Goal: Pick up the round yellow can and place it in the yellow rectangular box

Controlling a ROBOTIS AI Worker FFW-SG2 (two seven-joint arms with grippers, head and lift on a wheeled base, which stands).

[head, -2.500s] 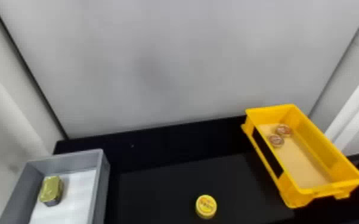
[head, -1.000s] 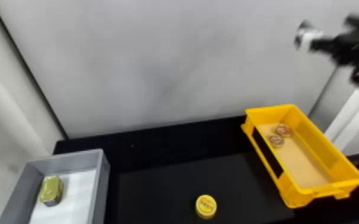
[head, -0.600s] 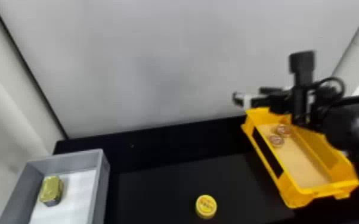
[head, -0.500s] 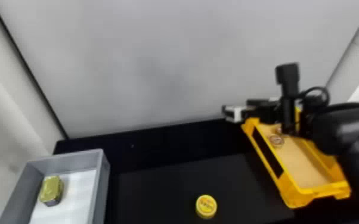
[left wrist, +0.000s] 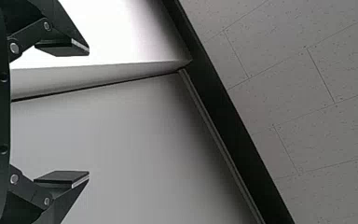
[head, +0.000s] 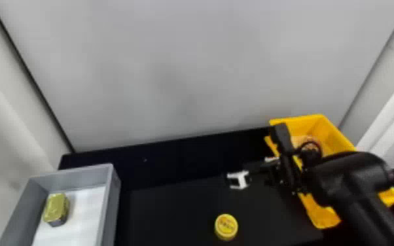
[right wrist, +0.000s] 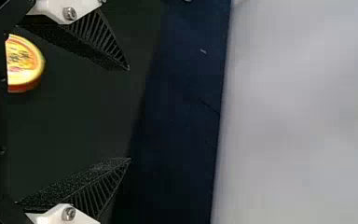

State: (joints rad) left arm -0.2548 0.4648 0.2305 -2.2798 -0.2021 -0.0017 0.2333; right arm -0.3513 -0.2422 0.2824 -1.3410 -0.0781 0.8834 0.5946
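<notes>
Left hand (left wrist: pixel 89 112) idle, fingers spread wide, empty. Grey box (head: pixel 111 193) with gold-lidded tin (head: pixel 55 207), well left of right hand (right wrist: pixel 129 114). Round yellow can (head: pixel 226 225) on tabletop (head: pixel 163 212), robot's side of right hand, ungrasped. Right hand wide open, empty. Yellow rectangular box (head: pixel 322 214) to its right. Step, likely: approach. Next: draw back over can, lower, close.

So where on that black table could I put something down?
Bare table lies between the gray bin and the yellow can, reaching back to the wall. It's crowded at the right, where the robot's right arm hangs over the yellow box.
</notes>
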